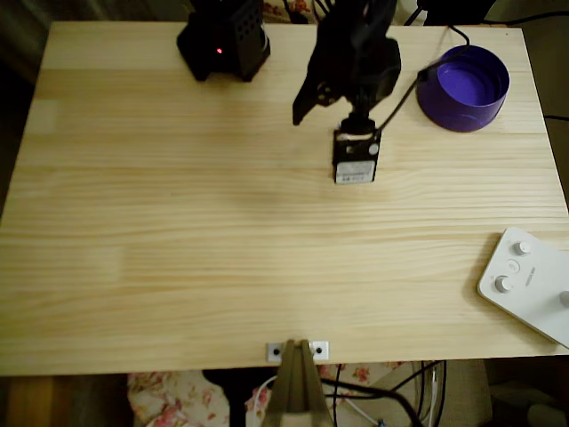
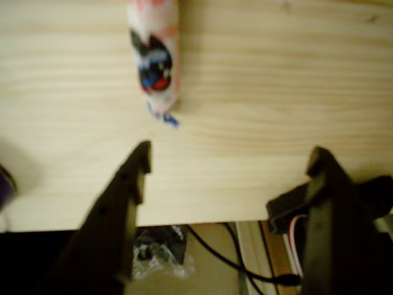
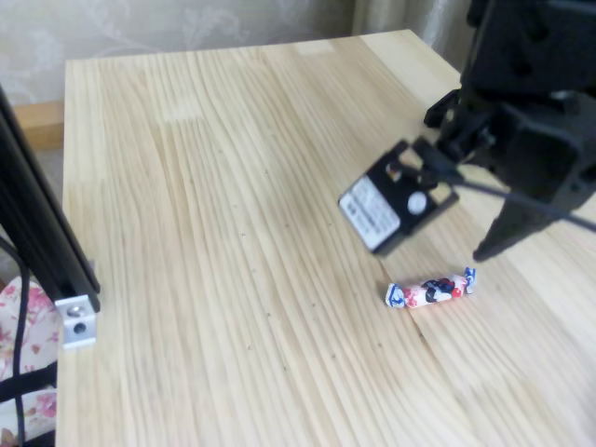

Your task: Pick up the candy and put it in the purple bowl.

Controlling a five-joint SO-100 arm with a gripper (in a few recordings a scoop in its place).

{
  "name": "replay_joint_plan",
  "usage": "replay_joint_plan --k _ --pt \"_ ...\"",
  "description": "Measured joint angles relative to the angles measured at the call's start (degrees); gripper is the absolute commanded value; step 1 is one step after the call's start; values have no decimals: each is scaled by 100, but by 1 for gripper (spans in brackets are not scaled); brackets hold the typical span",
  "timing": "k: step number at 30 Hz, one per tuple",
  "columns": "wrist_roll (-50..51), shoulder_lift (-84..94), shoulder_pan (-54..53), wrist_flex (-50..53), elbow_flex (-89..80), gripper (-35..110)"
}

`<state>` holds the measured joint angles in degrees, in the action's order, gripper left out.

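Note:
The candy (image 3: 430, 291), a small whitish-pink wrapped sweet with dark and red marks and twisted ends, lies on the wooden table (image 3: 233, 186). In the wrist view the candy (image 2: 155, 58) sits ahead of the left finger, outside the gap. My black gripper (image 2: 232, 153) is open and holds nothing. It hovers just above and to the right of the candy in the fixed view, gripper (image 3: 498, 233). From above, the arm covers the candy. The purple bowl (image 1: 462, 87) stands at the table's back right corner, to the right of the gripper (image 1: 307, 102).
A white device with knobs (image 1: 529, 285) lies at the front right edge. The arm's black base (image 1: 222, 40) stands at the back edge. A black cable (image 1: 404, 98) runs from the arm toward the bowl. A metal bracket (image 1: 298, 350) is clamped to the front edge.

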<state>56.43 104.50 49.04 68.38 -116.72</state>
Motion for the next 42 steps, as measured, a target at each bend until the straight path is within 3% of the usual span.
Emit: replay_joint_plan --k 24,42 --pt "44 -1239 158 -422 1028 37" --pt "-185 -1995 -88 413 1819 36"
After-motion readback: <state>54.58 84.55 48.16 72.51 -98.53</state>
